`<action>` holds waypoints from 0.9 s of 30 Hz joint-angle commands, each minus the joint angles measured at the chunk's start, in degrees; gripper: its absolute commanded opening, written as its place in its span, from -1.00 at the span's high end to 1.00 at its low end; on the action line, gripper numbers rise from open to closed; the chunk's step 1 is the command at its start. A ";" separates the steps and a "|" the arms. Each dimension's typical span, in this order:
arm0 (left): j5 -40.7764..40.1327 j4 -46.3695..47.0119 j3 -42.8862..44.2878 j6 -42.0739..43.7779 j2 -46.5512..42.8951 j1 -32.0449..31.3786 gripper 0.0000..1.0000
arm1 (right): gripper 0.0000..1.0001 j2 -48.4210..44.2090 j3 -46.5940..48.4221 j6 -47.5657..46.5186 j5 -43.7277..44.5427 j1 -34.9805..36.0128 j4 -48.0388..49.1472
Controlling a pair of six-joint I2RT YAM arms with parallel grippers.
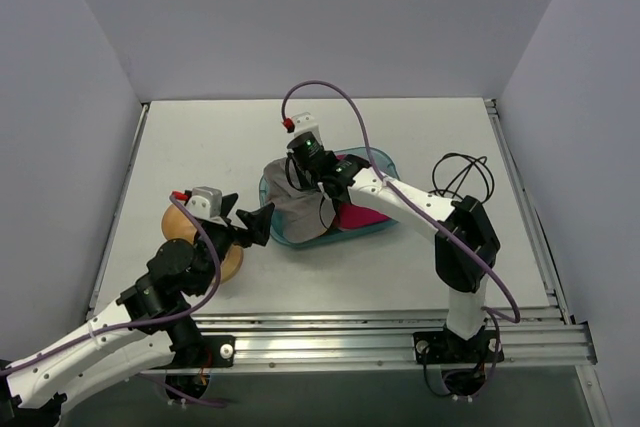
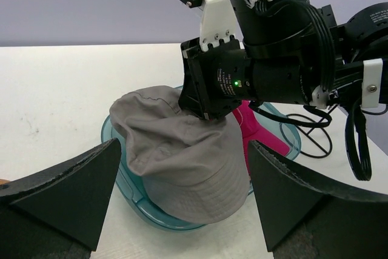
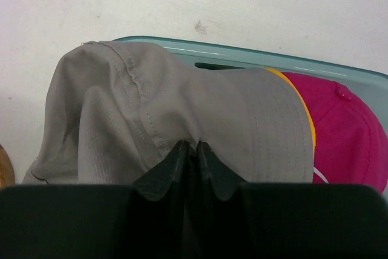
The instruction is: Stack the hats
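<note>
One white table [image 1: 420, 137] carries everything. Two arms rise from its near edge. The left arm bends in over the near-left part, and the right arm reaches to the middle.

One teal tray [image 1: 385, 160] lies at the table's centre. Three hats show in it. The grey hat [image 1: 300, 209] is draped over the tray's left half, its brim hanging over the near rim. The magenta hat [image 1: 358, 217] lies to its right, partly under it. Only a thin yellow-orange edge [image 3: 309, 128] of a third hat shows between them.

One wooden stand [image 1: 176, 223] sits near left, mostly hidden under the left arm.

The right gripper [image 3: 189, 150] has its fingers pinched together on a fold of the grey hat's crown. The left gripper [image 1: 248, 213] hangs just left of the tray, jaws spread wide, holding nothing.
</note>
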 commanded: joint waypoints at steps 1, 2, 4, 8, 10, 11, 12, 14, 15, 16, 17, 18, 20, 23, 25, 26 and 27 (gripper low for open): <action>-1.57 2.53 0.15 0.93 0.55 -0.26 -0.88 | 0.90 1.10 3.63 -1.34 3.68 0.66 -2.14; -1.92 2.45 0.23 0.93 0.73 -0.18 -0.88 | 1.00 1.01 4.08 -1.52 4.20 0.66 -2.23; -2.44 2.10 0.41 0.93 0.90 -0.18 -0.88 | 1.00 0.93 5.57 -1.78 5.79 0.66 -3.36; -2.54 2.27 0.24 0.84 0.90 -0.18 -0.88 | 1.00 -0.21 11.01 -2.05 7.02 0.75 -6.35; -2.80 2.18 0.23 0.84 0.81 -0.18 -0.88 | 1.00 -2.32 11.55 -1.87 7.11 0.84 -6.88; -2.80 2.18 0.15 0.76 0.82 -0.18 -0.88 | 1.00 -3.28 11.03 -1.70 7.11 0.92 -6.62; -2.71 2.27 0.15 0.76 0.82 -0.18 -0.88 | 1.00 -5.47 10.50 -1.52 7.11 1.01 -6.19; -2.62 2.36 0.15 0.76 0.90 -0.18 -0.88 | 1.00 -7.85 8.92 -1.26 6.41 1.10 -4.26; -2.62 2.36 0.15 0.76 1.16 -0.18 -0.88 | 1.00 -9.86 7.17 -1.26 6.23 1.01 -3.73; -2.62 2.27 0.32 0.76 1.25 -0.18 -0.88 | 1.00 -10.84 6.11 -1.00 5.97 1.01 -3.37; -2.62 2.18 0.41 0.76 1.43 -0.18 -0.88 | 1.00 -11.64 5.14 -0.64 6.31 1.01 -2.85; -2.62 2.09 0.50 0.76 1.60 -0.18 -0.88 | 1.00 -13.21 2.44 -0.55 6.75 0.75 -2.41; -2.71 2.09 0.41 0.67 1.78 -0.18 -0.88 | 1.00 -15.84 -0.48 -0.12 7.46 0.31 -0.13; -2.62 2.53 0.24 0.67 2.13 -0.18 -0.88 | 1.00 -17.53 -3.21 -0.64 5.80 -0.83 1.73; -2.89 2.53 0.41 0.76 2.75 -0.18 -0.88 | 1.00 -17.53 -1.82 -0.99 5.00 -0.92 1.47; -3.06 2.53 0.41 0.76 2.84 -0.18 -0.88 | 1.00 -17.44 -1.11 -1.25 3.78 -0.92 1.20; -3.15 2.53 0.41 0.76 3.18 -0.18 -0.88 | 1.00 -17.44 -0.58 -1.60 2.90 -0.92 1.20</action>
